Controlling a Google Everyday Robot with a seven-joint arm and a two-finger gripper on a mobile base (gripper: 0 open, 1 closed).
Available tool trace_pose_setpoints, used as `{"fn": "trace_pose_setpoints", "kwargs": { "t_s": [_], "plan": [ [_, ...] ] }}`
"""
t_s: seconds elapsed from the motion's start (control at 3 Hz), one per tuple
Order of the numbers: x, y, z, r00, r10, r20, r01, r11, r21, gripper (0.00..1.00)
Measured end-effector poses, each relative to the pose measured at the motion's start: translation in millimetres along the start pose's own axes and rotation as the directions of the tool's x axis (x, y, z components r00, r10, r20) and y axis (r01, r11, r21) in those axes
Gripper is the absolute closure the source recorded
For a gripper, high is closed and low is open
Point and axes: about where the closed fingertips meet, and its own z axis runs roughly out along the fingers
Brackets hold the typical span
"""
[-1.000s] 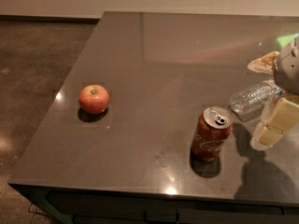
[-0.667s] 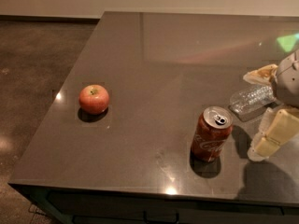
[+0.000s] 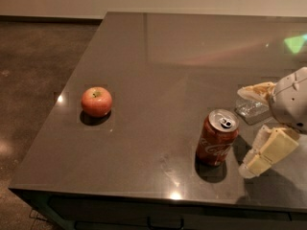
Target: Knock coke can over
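Observation:
The coke can [image 3: 217,139] stands upright on the dark table [image 3: 158,56], near its front right. It is red with white script and a silver top with a pull tab. My gripper [image 3: 245,130] is just to the right of the can, with its cream fingers spread apart: one finger [image 3: 255,91] is behind and to the right of the can, and the other [image 3: 268,152] is low beside its right side. The gripper is open and holds nothing. No finger touches the can.
A red-orange apple [image 3: 96,101] sits on the left part of the table. A clear plastic bottle [image 3: 251,110] lies behind the can, partly hidden by the gripper. The table's front edge [image 3: 144,195] is close to the can. Brown floor [image 3: 33,71] lies to the left.
The gripper has moved down and left, closer to the can's right side. The can, the apple and the bottle have not moved.

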Motion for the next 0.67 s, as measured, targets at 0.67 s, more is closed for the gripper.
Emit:
{"fn": "trace_pose_setpoints", "kwargs": {
  "t_s": [0.67],
  "plan": [
    [-17.7,5.8,13.9,0.992,0.032,0.123,-0.034,0.9993,0.016,0.00]
  ]
}}
